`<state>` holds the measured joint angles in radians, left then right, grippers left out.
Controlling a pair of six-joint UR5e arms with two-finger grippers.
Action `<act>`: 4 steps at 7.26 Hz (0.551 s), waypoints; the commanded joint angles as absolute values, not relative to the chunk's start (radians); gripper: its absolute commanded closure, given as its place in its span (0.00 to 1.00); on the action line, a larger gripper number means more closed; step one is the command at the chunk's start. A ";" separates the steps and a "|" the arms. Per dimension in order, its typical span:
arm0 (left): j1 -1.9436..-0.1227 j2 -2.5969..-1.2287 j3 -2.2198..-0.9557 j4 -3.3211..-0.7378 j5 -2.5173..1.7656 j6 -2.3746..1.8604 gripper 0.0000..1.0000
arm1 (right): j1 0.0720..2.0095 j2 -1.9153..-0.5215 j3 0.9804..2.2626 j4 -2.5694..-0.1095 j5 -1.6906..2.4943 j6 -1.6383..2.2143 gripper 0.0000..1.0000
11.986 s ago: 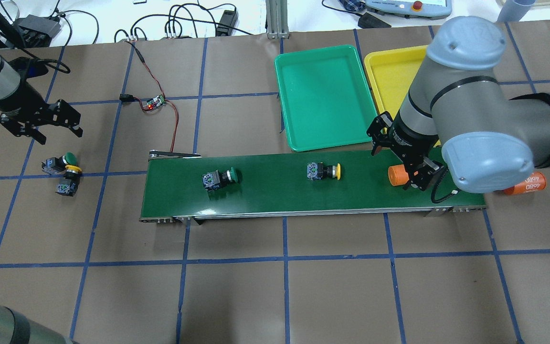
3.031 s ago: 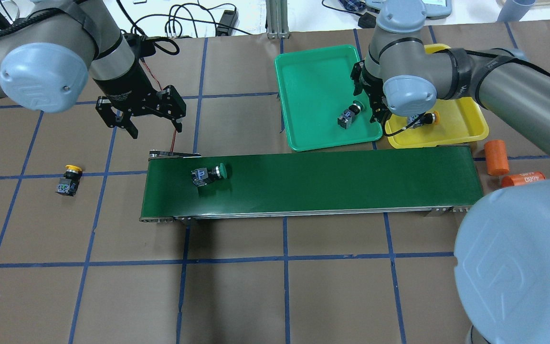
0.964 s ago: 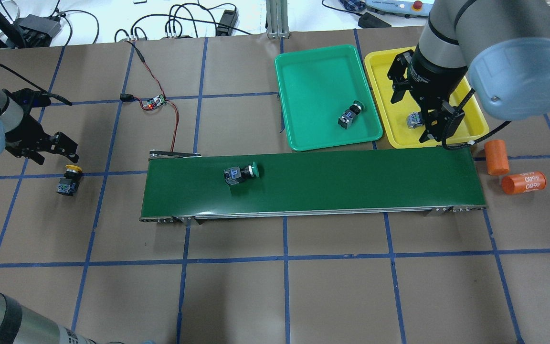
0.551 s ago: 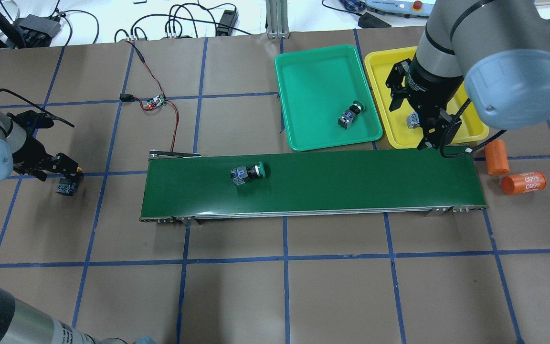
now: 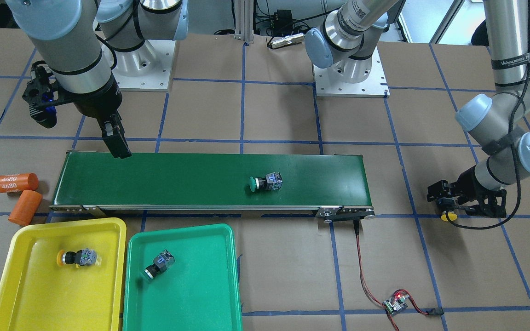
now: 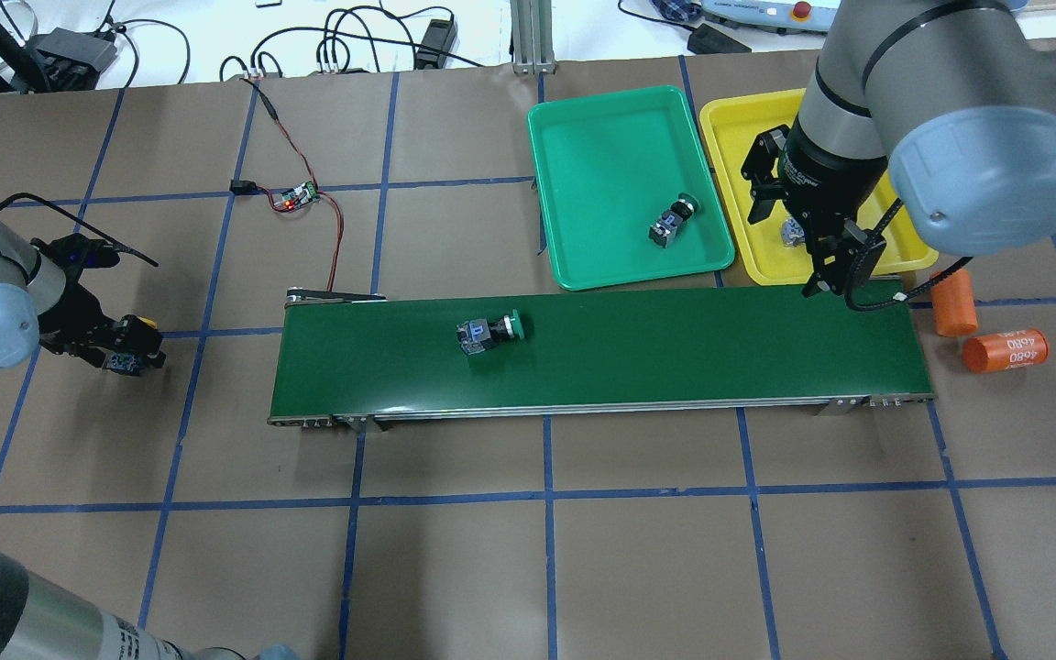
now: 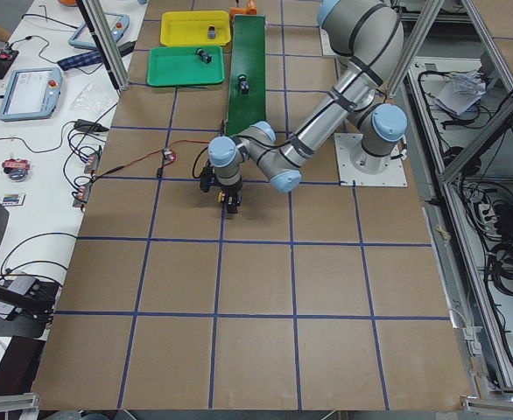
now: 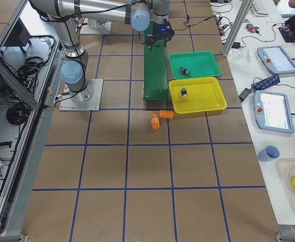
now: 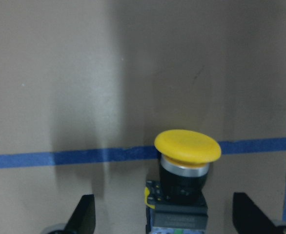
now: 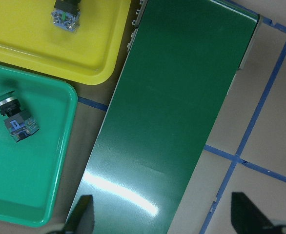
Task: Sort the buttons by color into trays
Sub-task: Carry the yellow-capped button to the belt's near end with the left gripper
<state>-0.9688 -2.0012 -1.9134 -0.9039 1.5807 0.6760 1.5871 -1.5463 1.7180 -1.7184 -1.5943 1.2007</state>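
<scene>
My left gripper (image 9: 165, 217) is open and low over the table, its fingers (image 9: 84, 214) on either side of a yellow button (image 9: 187, 156) that lies on its side; it also shows in the overhead view (image 6: 125, 346). A green button (image 6: 489, 332) lies on the conveyor belt. A second green button (image 6: 670, 223) lies in the green tray (image 6: 601, 128). A second yellow button (image 5: 76, 258) lies in the yellow tray (image 5: 35, 289). My right gripper (image 6: 835, 273) is open and empty above the belt's right end, beside the yellow tray.
The long dark green conveyor belt (image 6: 675, 362) runs across the middle. Two orange cylinders (image 6: 953, 301) (image 6: 1005, 350) lie off its right end. A small circuit board (image 6: 297, 197) with red and black wires sits behind the belt's left end.
The green button on the belt has moved to the right. My left gripper has come down around the yellow button on the table. My right gripper has moved up and toward the yellow tray.
</scene>
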 commanded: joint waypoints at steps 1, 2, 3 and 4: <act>-0.969 -2.002 -1.917 -0.904 1.580 0.678 0.00 | 1.586 -1.546 1.721 -1.718 -1.594 1.201 0.00; -0.969 -2.002 -1.916 -0.900 1.582 0.678 0.02 | 1.586 -1.546 1.727 -1.718 -1.594 1.201 0.00; -0.971 -2.005 -1.899 -0.903 1.588 0.677 0.46 | 1.586 -1.546 1.727 -1.720 -1.592 1.201 0.00; -0.971 -2.000 -1.898 -0.904 1.588 0.676 0.86 | 1.586 -1.546 1.729 -1.718 -1.592 1.201 0.00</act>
<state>-0.9704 -2.0027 -1.9043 -0.9028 1.5855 0.6770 1.5862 -1.5463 1.7268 -1.7187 -1.5928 1.2011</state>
